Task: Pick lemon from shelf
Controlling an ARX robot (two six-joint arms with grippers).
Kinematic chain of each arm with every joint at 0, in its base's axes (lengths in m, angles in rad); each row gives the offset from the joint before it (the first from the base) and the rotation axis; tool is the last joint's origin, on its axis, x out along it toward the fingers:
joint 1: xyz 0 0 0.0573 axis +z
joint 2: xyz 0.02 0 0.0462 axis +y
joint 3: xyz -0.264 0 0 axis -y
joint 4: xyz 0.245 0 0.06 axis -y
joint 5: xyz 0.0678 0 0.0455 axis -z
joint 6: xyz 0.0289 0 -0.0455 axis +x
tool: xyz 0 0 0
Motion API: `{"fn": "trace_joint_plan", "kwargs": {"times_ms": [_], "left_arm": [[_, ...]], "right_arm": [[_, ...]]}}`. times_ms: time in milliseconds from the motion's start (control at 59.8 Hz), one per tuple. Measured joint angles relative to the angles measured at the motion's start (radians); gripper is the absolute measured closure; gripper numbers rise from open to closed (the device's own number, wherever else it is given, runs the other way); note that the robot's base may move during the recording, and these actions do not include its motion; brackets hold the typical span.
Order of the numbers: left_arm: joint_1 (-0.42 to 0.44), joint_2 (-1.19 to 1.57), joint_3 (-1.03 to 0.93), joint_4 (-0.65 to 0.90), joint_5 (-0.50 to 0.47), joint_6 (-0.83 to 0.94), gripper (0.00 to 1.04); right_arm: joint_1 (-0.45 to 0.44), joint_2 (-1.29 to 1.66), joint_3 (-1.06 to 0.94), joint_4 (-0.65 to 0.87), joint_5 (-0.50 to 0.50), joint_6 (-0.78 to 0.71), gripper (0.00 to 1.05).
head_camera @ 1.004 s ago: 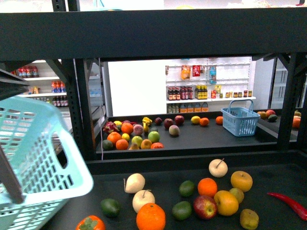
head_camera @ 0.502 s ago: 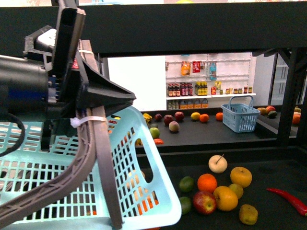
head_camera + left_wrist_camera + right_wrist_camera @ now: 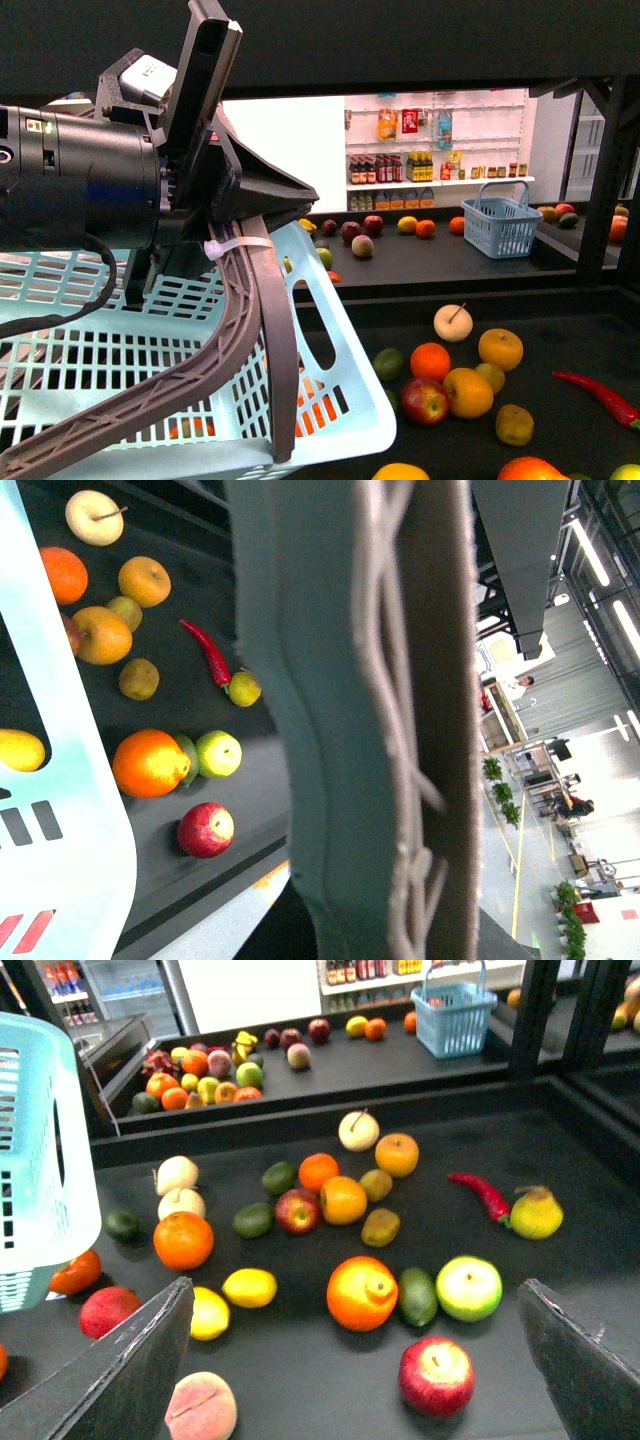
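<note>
Black tabletop [image 3: 300,1390] as I see it: loose fruit scattered across; lemon [image 3: 249,1287] toward the near edge, red chili [image 3: 482,1195] right, red apple [image 3: 436,1375] nearest.

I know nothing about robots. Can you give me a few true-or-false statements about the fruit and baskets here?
The left end effector holds a light blue basket. True.
The right end effector is shut on the lemon. False: it is open and empty; the lemon lies on the shelf.
The red chili lies inside the basket. False: it lies on the shelf.
An orange lies on the shelf. True.
</note>
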Motion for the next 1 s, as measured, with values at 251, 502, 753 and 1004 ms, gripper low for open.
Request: {"fn": "trace_joint_plan", "kwargs": {"times_ms": [251, 502, 753, 1004], "left_arm": [[0.000, 0.000, 0.000, 0.000, -0.002, -0.001, 0.98], [-0.001, 0.001, 0.000, 0.000, -0.004, -0.003, 0.98], [-0.003, 0.001, 0.000, 0.000, -0.003, -0.003, 0.98], [-0.003, 0.001, 0.000, 0.000, -0.004, -0.002, 0.98]], "right_arm": [[-0.104, 0.795, 0.237, 0.301, -0.024, 0.166, 0.07], [-0.100, 1.506, 0.610, 0.160, -0.050, 0.348, 0.07], [0.023, 1.836, 0.925, 0.052, 0.008, 0.497, 0.07], [0.113, 2.082, 1.184, 0.172, -0.055, 0.235, 0.07]]}}
